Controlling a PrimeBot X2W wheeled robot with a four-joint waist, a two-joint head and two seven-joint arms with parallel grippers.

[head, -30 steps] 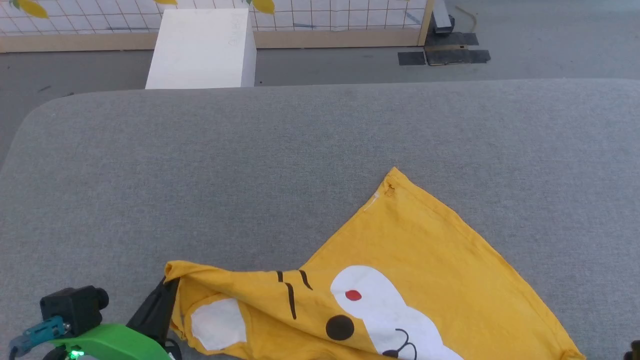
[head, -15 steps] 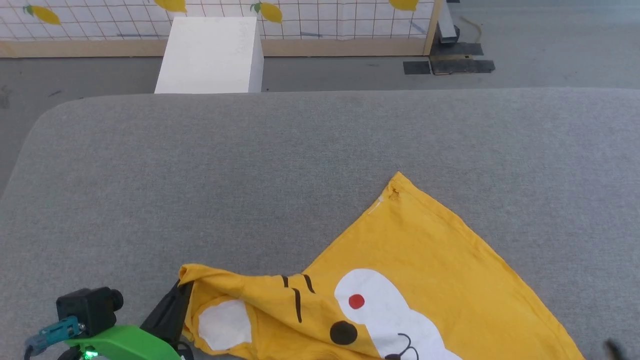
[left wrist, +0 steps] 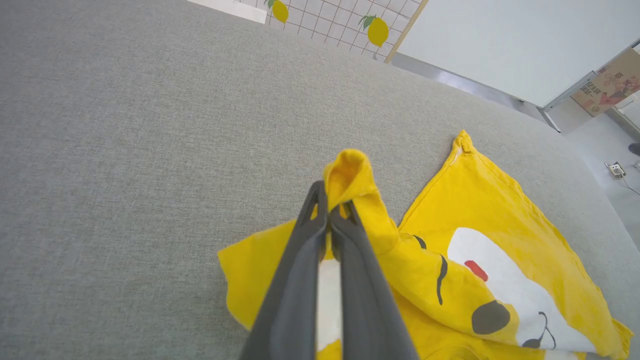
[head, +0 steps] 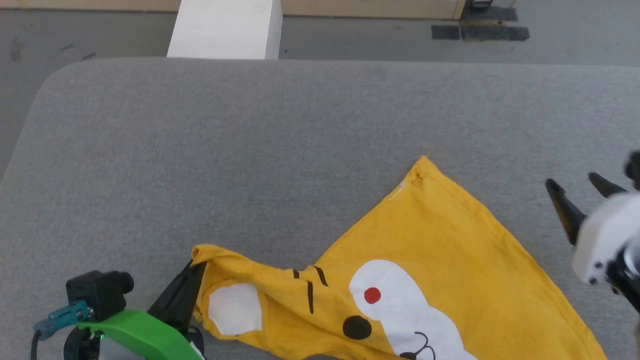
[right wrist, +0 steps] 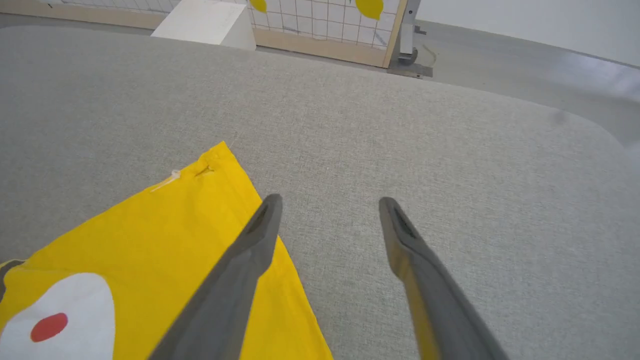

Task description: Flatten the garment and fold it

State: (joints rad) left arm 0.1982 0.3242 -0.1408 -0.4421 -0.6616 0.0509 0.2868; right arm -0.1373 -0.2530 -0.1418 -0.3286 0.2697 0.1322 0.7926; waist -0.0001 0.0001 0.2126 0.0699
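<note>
Head view: the garment (head: 425, 260) lies on the grey padded surface (head: 250, 125), near side, centre to right. Its right part is spread flat with one corner pointing far; its left part is bunched and folded over.

The left gripper (head: 196, 267) is clamped on that bunched near-left corner. In the left wrist view the left gripper's fingers (left wrist: 345, 260) meet with a yellow fold poking up past the tips. We judge this hold is there to lift and pull that corner out so the crumpled side can open.

The right gripper (head: 571, 180) has its jaws wide apart with nothing between them. It is above the surface, right of the garment's right edge and not touching it. The right wrist view puts one finger over the hem. We judge it is lining up to take that edge.

Writing: none on the garment, only the cartoon face. The cardboard box (left wrist: 607, 82), far right, has print too small to read. The white block (head: 225, 30) is plain.
</note>
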